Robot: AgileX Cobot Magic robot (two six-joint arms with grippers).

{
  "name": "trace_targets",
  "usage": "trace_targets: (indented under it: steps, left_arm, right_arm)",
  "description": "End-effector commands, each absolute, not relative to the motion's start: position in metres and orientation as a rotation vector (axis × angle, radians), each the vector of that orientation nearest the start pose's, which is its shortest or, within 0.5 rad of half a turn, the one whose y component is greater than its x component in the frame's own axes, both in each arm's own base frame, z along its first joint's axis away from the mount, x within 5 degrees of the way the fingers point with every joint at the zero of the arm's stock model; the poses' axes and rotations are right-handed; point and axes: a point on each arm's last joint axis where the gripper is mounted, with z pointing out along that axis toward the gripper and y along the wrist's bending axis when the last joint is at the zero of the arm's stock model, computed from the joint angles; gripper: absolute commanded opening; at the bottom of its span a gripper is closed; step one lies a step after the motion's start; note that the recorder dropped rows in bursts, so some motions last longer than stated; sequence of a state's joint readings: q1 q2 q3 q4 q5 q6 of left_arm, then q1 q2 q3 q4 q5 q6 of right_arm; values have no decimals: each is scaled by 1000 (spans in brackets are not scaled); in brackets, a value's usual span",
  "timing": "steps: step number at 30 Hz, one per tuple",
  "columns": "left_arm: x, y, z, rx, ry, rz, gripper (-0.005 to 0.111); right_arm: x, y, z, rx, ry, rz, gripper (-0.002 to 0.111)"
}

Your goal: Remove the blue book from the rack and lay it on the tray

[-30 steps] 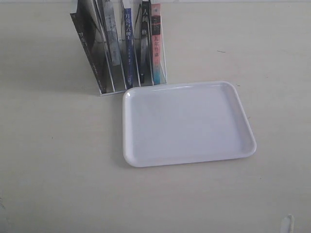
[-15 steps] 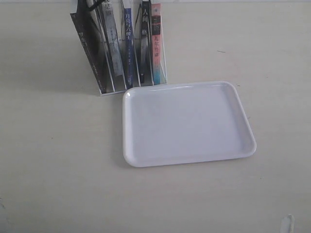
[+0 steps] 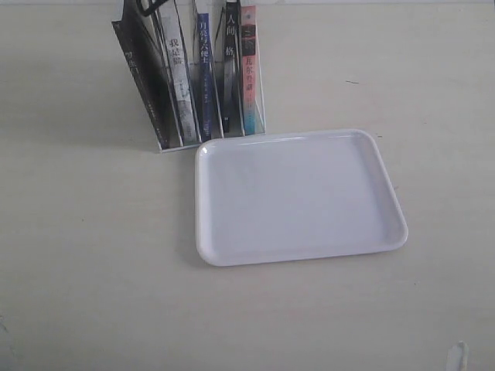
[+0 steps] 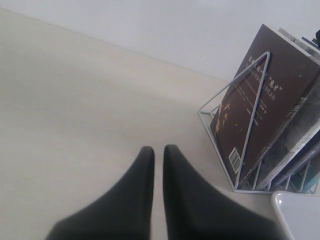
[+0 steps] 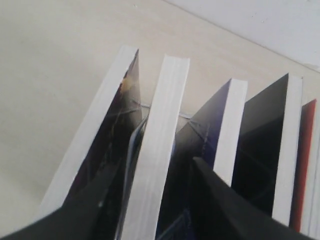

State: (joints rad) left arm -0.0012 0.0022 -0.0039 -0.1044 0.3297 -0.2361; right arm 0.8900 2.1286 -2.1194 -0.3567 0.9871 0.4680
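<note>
The blue book (image 3: 203,73) stands upright in the white wire rack (image 3: 176,144), third from the left, dark blue spine facing out. In the right wrist view its deep blue cover (image 5: 212,125) shows from above. My right gripper (image 5: 157,172) is open over the rack, straddling the grey-spined book (image 5: 159,130) beside the blue one; one finger (image 5: 215,195) sits in the gap between those two books. Only a black bit of that gripper (image 3: 151,6) shows at the exterior view's top edge. The white tray (image 3: 298,197) lies empty in front of the rack. My left gripper (image 4: 158,150) is shut and empty, low over the table.
The rack (image 4: 252,120) also holds a large dark book (image 3: 139,73) at the left, a black-spined book (image 3: 230,54) and a pink-red-spined book (image 3: 247,54) at the right. The tray's corner (image 4: 300,215) shows beside the rack in the left wrist view.
The grey-spined book, lifted and tilted before, has dropped back down into its slot. My right gripper's jaws have spread apart off it. The tray and blue book have not moved.
</note>
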Motion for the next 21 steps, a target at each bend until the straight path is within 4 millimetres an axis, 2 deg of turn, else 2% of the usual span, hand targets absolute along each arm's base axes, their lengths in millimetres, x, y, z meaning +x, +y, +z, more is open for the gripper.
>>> trace_targets:
  steps: [1, 6, 9, 17, 21]
  left_arm:
    - [54, -4, 184, -271, 1792, -281, 6]
    - [54, -4, 184, -271, 1790, -281, 6]
    - [54, -4, 184, -271, 1790, -281, 6]
    - [54, -4, 184, -271, 1790, -281, 6]
    - [54, -4, 184, -271, 1790, -281, 6]
  right_arm:
    - [321, 352, 343, -599, 2282, 208, 41]
    - [300, 355, 365, -621, 2275, 337, 41]
    - [289, 363, 367, -696, 2242, 336, 41]
    - [279, 379, 350, -733, 2291, 334, 41]
    - [281, 382, 338, -708, 2335, 327, 41]
